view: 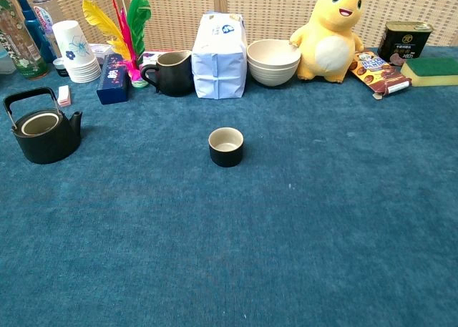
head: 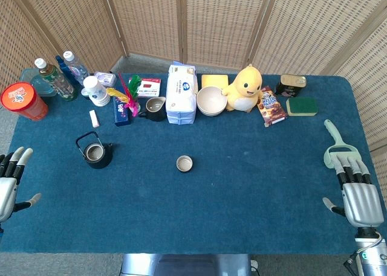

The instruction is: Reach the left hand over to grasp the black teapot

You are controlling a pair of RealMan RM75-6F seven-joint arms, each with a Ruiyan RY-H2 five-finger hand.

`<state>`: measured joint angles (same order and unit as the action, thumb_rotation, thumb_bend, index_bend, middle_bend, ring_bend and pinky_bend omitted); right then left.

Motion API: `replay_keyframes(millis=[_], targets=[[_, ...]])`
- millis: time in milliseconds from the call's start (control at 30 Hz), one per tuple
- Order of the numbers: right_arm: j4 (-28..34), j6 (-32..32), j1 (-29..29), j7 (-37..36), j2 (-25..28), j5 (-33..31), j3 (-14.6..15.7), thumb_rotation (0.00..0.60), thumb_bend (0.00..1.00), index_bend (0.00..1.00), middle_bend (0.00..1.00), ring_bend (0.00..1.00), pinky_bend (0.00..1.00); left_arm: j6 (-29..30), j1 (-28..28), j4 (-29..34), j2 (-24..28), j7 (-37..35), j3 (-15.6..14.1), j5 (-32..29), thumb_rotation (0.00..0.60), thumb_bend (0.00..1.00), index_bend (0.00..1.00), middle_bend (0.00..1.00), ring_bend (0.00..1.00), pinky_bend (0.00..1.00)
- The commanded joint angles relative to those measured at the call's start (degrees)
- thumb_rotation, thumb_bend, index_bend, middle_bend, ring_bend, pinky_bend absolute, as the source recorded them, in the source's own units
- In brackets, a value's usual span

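Observation:
The black teapot [head: 97,153] stands lidless on the blue cloth at the left, its wire handle upright; the chest view shows the teapot [view: 44,134] at the left edge with its spout to the right. My left hand [head: 11,179] hovers at the table's left edge, fingers spread and empty, well left of and nearer than the teapot. At the right edge hovers my right hand [head: 357,194], flat with fingers extended and nothing in it. Neither hand appears in the chest view.
A small black cup [head: 184,163] sits mid-table. Along the back stand bottles [head: 54,78], paper cups [head: 94,87], feathers [head: 128,90], a black pitcher [head: 155,108], a tissue pack [head: 181,93], bowls [head: 211,101], a yellow plush toy [head: 245,89], a tin [head: 291,84] and a sponge [head: 302,106].

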<state>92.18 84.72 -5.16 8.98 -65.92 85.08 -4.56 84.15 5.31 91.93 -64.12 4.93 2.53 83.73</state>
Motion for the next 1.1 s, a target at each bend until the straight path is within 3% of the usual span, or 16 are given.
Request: replay_keyframes(millis=[33,367,600,1100], targets=[[-0.09,-0.14,-0.03,-0.01,-0.05,-0.18,-0.01,0.6,0.0,0.0,0.0,0.0,0.0,-0.15,0.06,-0.14,-0.06,0.05,0.01,-0.1,0.6,0.0,0.0,0.0,0.0,0.0],[0.54,-0.23,-0.05,0.83,-0.17,0.19,0.37,0.6,0.0,0.0,0.0,0.0,0.0,-9.31,7.28,-10.06,-7.71,-3.79,4.86,-5.19,0.6,0.0,0.0,0.0,0.0,0.0],[-0.25,-1.54,-0.41,0.84,-0.38,-1.62,-0.05,0.6,0.0,0.0,0.0,0.0,0.0,-14.84,11.42,-13.41,-12.89,-1.09,5.88,-7.99,0.6,0.0,0.0,0.0,0.0,0.0],[-1.3,-2.61,-0.83,-0.04,-1.04,-1.87,0.23,0.6,0.0,0.0,0.0,0.0,0.0,-15.47,14.78,-20.4,-21.11,1.53,7.11,-9.86,0.6,0.0,0.0,0.0,0.0,0.0]])
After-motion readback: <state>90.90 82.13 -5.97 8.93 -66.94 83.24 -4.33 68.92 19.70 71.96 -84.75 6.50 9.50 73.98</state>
